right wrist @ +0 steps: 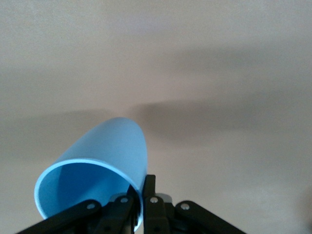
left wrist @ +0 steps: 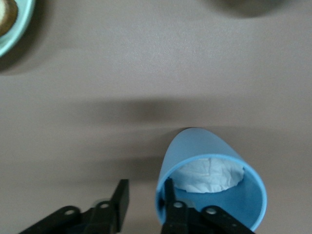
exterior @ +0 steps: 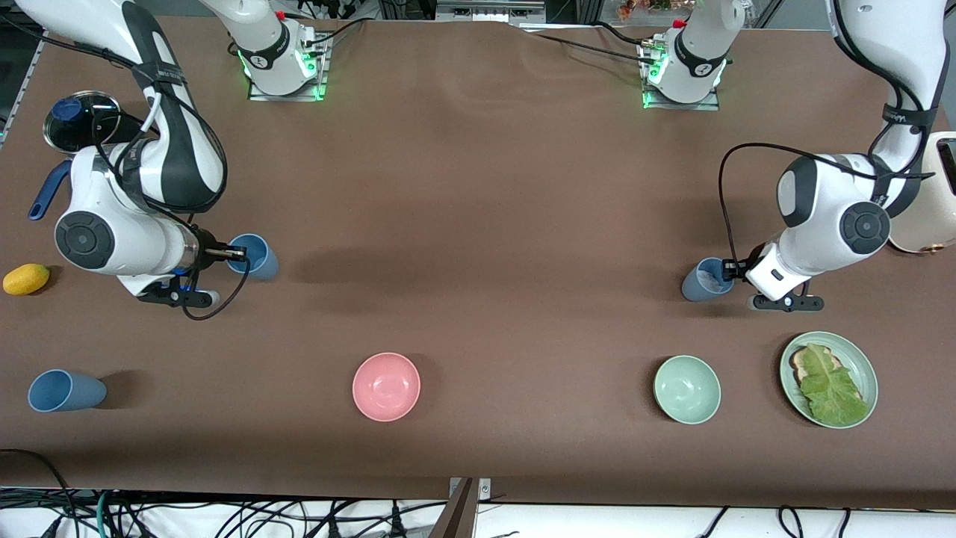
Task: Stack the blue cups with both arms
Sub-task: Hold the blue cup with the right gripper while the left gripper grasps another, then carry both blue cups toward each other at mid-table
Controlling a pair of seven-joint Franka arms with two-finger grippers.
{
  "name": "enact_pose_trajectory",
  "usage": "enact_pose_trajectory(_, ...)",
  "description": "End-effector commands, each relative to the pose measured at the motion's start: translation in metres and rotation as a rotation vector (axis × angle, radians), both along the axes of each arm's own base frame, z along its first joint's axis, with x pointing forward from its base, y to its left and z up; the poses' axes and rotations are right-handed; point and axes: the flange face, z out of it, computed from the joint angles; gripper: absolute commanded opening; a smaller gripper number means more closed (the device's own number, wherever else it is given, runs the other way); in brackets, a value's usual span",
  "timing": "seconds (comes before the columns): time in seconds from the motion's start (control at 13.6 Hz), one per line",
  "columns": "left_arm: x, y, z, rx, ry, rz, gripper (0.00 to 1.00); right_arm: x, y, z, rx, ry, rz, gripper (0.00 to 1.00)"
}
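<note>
Blue cups are what we are handling, and we count three of them on the brown table (exterior: 478, 187). Our right gripper (exterior: 233, 255), well above the right arm's end of the table, has its fingers pinched tight on the rim of one blue cup (exterior: 255, 256), one finger inside the mouth and one outside; in the right wrist view this cup (right wrist: 97, 170) tilts away from the gripper (right wrist: 139, 195) with its open mouth toward the camera. Our left gripper (exterior: 730, 270), low at the left arm's end of the table, straddles the rim of a second blue cup (exterior: 702, 280): in the left wrist view one finger (left wrist: 169, 195) sits inside the mouth against the wall, while the other finger (left wrist: 122, 197) stands apart from the outside of the cup (left wrist: 209, 161), so we see the jaws partly closed but not yet clamped. That cup has a crumpled white lining or paper (left wrist: 209, 173) inside. A third blue cup (exterior: 66, 391) stands upright, free, nearer to the front camera than the right gripper's cup. Also nearer the camera we see a pink bowl (exterior: 386, 386), a pale green bowl (exterior: 687, 389) and a green plate (exterior: 866, 366) holding toast and a lettuce leaf (exterior: 829, 385). A yellow lemon (exterior: 26, 279) rests beside the right arm.
</note>
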Motion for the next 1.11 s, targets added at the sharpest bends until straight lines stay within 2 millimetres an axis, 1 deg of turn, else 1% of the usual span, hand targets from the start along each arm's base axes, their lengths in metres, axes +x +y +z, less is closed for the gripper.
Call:
enact_pose_trajectory(0.0, 0.001, -0.005, 0.001, -0.026, -0.011, -0.01, 0.0, 0.005, 0.002, 0.009, 0.009, 0.002, -0.014, 0.0)
enact_pose_trajectory(0.15, 0.002, -0.017, 0.007, -0.026, 0.0, -0.018, 0.0, 0.011, 0.002, 0.013, 0.006, 0.022, -0.018, 0.0)
enact_pose_trajectory(0.3, 0.004, -0.053, 0.026, -0.043, -0.003, -0.037, 0.0, 0.019, 0.002, 0.022, 0.004, 0.036, -0.018, 0.0)
enact_pose_trajectory(0.37, 0.006, -0.079, 0.036, -0.05, -0.008, -0.016, 0.0, 0.021, 0.003, 0.023, 0.004, 0.042, -0.016, 0.0)
enact_pose_trajectory(0.44, 0.008, -0.109, 0.048, -0.058, -0.009, 0.018, 0.0, 0.023, 0.005, 0.026, 0.003, 0.04, -0.015, 0.0)
enact_pose_trajectory(0.59, 0.004, -0.173, 0.065, -0.077, -0.011, 0.093, 0.0, 0.023, 0.006, 0.028, 0.003, 0.037, -0.011, 0.0)
enact_pose_trajectory(0.74, -0.007, -0.238, 0.074, -0.098, -0.008, 0.184, 0.0, 0.026, 0.011, 0.037, 0.005, 0.028, -0.006, 0.0)
enact_pose_trajectory(0.81, -0.016, -0.28, 0.073, -0.109, 0.002, 0.204, 0.0, 0.027, 0.018, 0.038, -0.002, 0.043, -0.016, 0.0)
enact_pose_trajectory(0.89, -0.024, -0.316, 0.065, -0.115, 0.017, 0.223, 0.0, 0.028, 0.032, 0.047, -0.016, 0.043, -0.038, 0.0)
enact_pose_trajectory(0.96, -0.026, -0.343, 0.055, -0.124, 0.025, 0.218, 0.0, 0.027, 0.053, 0.051, -0.033, 0.049, -0.054, 0.0)
enact_pose_trajectory(1.03, -0.026, -0.366, 0.051, -0.137, 0.031, 0.225, 0.0, 0.025, 0.075, 0.058, -0.052, 0.046, -0.081, 0.0)
